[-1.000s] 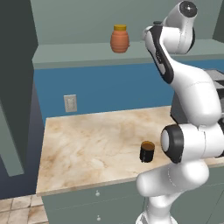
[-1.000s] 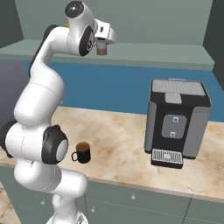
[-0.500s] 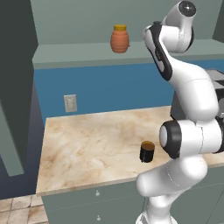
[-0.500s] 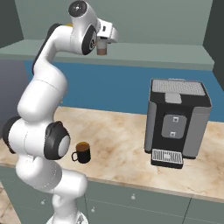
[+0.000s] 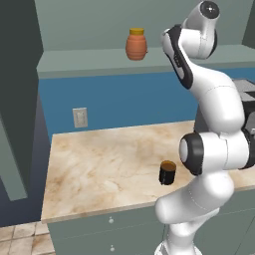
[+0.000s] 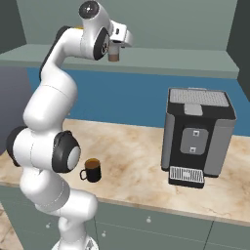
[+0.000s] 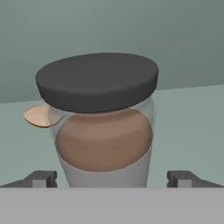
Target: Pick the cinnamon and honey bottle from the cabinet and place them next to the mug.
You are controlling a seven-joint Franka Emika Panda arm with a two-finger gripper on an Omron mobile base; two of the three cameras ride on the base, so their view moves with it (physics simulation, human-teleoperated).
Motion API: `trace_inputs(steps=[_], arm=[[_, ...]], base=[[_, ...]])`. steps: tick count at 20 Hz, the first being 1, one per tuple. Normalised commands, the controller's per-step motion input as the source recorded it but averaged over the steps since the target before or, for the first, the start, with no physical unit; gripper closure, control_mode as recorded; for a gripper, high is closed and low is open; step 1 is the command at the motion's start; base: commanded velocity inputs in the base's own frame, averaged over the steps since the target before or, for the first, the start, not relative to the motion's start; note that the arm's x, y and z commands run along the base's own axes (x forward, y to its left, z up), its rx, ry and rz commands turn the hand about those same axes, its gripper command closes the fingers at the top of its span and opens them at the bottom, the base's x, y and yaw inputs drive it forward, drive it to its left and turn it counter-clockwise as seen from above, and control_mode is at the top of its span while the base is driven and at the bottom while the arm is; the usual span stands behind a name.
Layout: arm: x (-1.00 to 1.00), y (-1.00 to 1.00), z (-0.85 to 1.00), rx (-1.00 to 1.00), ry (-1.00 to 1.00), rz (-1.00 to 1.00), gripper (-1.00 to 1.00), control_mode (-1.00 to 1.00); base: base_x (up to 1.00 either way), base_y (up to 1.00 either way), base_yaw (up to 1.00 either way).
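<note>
The cinnamon, a slim shaker with a dark grey cap and brown contents, stands on the cabinet shelf close in front of the hand. My gripper is open, one fingertip on each side of the shaker with a gap to its body. From the right base view the gripper reaches onto the shelf at the cinnamon. The honey bottle, a ribbed orange jar, stands further left on the shelf; its edge peeks out behind the shaker. The black mug sits on the counter below.
A marble counter runs under the cabinet, with drawers beneath it. A grey coffee machine stands on the counter at the right. A wall socket is set in the blue wall. The cabinet's open door hangs at the left.
The arm's lower links have shifted slightly. The hand stays at the cinnamon with its jaws open, and nothing on the shelf or counter has moved.
</note>
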Motion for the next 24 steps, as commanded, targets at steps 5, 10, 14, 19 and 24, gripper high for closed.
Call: trace_inputs(steps=[5, 10, 14, 19, 24], arm=[[0.02, 0.0, 0.0, 0.0, 0.0, 0.0, -1.0, -1.0], [0.0, 0.0, 0.0, 0.0, 0.0, 0.0, 1.0, -1.0], [0.0, 0.0, 0.0, 0.0, 0.0, 0.0, 1.0, -1.0], [-0.27, 0.0, -0.01, 0.0, 0.01, 0.0, 1.0, -1.0], [-0.98, 0.19, 0.0, 0.0, -0.01, 0.0, 1.0, -1.0]], base=[[0.0, 0.0, 0.0], [0.0, 0.0, 0.0], [0.0, 0.0, 0.0], [0.0, 0.0, 0.0], [0.0, 0.0, 0.0]])
